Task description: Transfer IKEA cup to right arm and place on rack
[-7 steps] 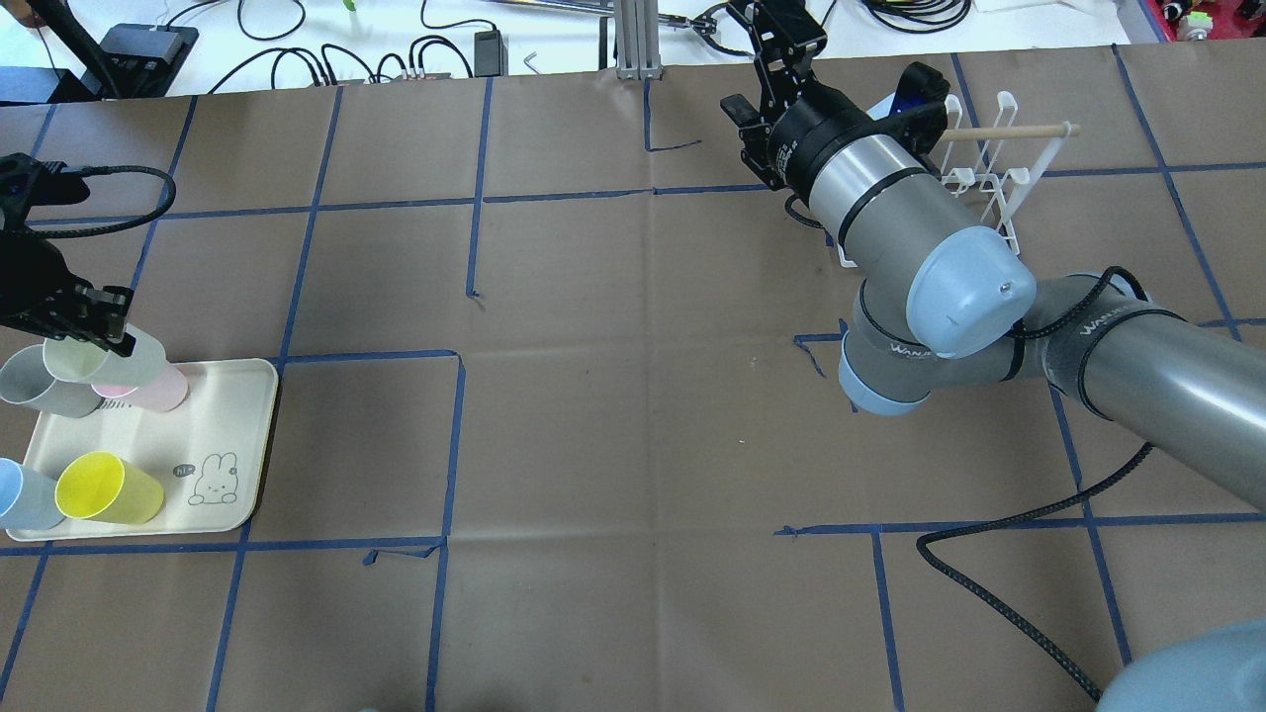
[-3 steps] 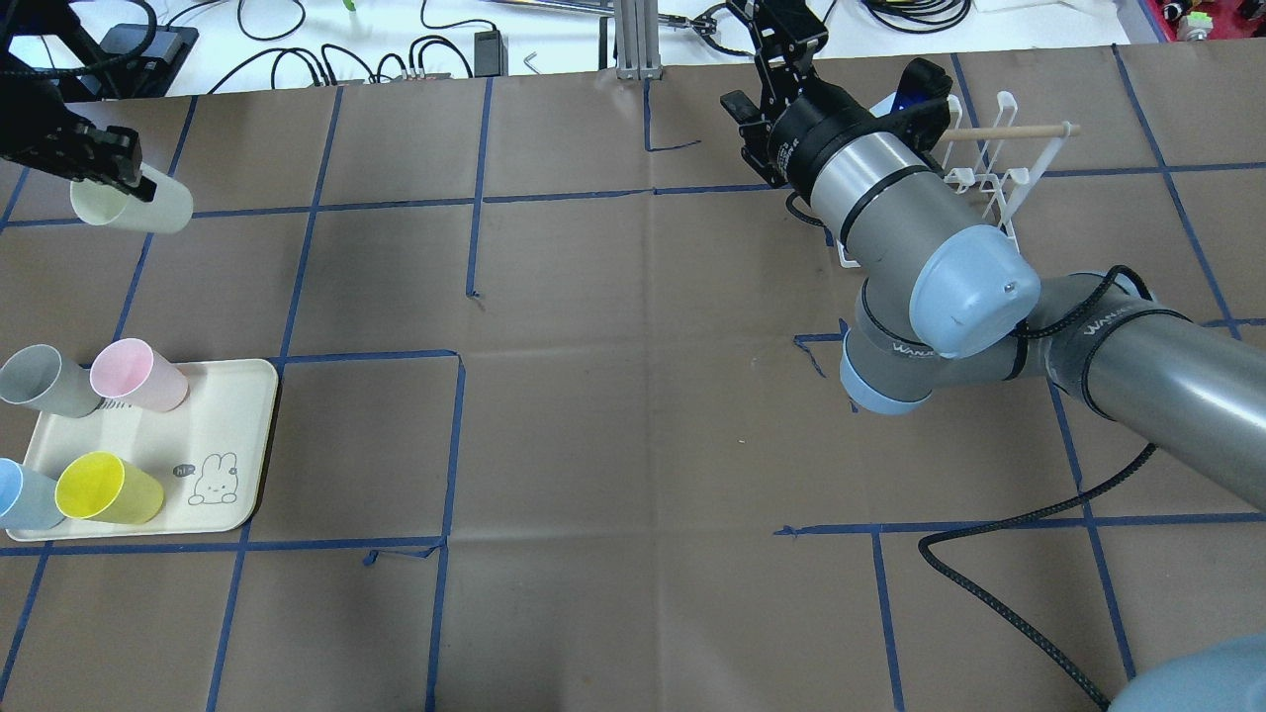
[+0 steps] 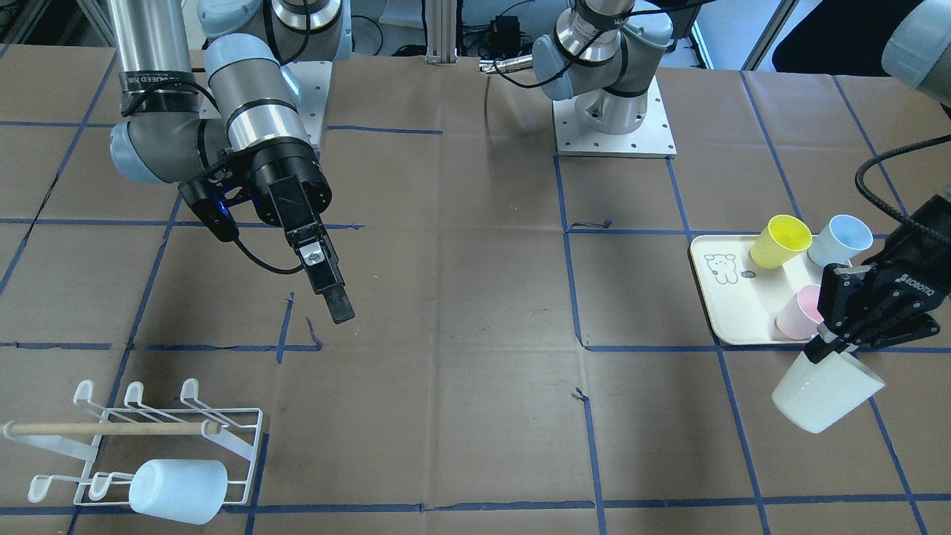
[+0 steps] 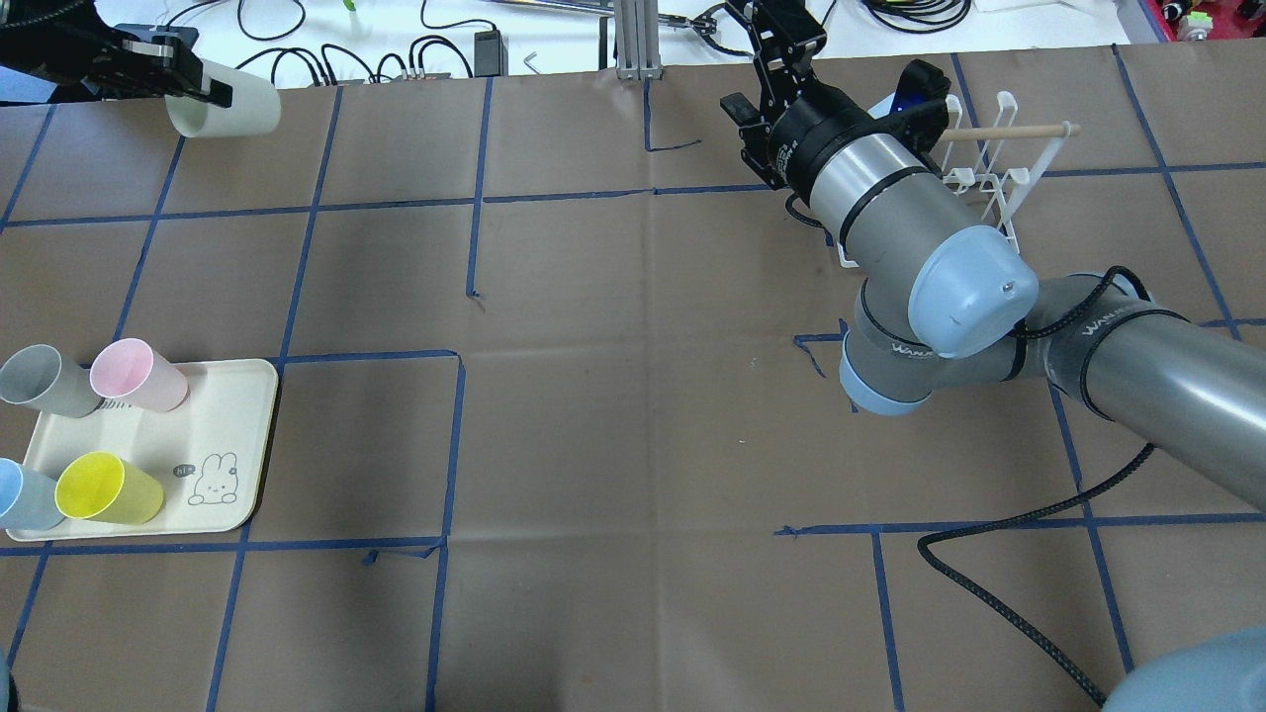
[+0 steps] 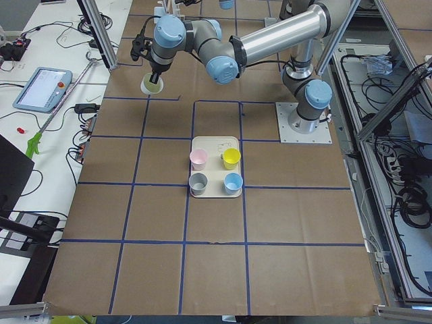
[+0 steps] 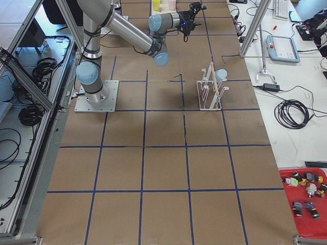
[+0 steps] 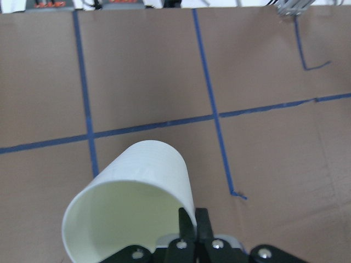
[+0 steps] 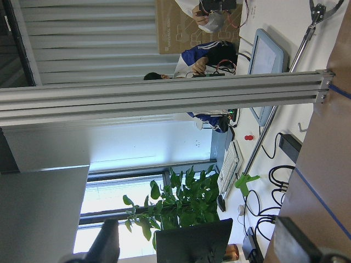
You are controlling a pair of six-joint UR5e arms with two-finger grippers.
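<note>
My left gripper [image 4: 198, 91], the ROBOTIQ claw, is shut on the rim of a cream IKEA cup [image 4: 229, 107] and holds it tilted in the air over the table's far left corner. The cup fills the lower left of the left wrist view [image 7: 131, 203], with the closed fingers [image 7: 194, 227] pinching its wall. It also shows in the front view [image 3: 825, 390]. My right gripper [image 3: 340, 306] with long straight fingers hangs above the table near the white wire rack [image 3: 134, 431]. In the right wrist view its fingers [image 8: 107, 244] stand wide apart and empty.
A pale blue cup [image 3: 178, 490] lies on the rack's lower prongs. The cream tray [image 4: 227, 445] with a bunny drawing holds a pink cup [image 4: 134, 374], a grey cup [image 4: 40, 381], a yellow cup [image 4: 104, 488] and a blue cup [image 4: 20, 494]. Cables lie past the far edge.
My left gripper has lifted the cream cup off the tray and carried it toward the table's far edge and slightly right. The right arm has barely moved.
</note>
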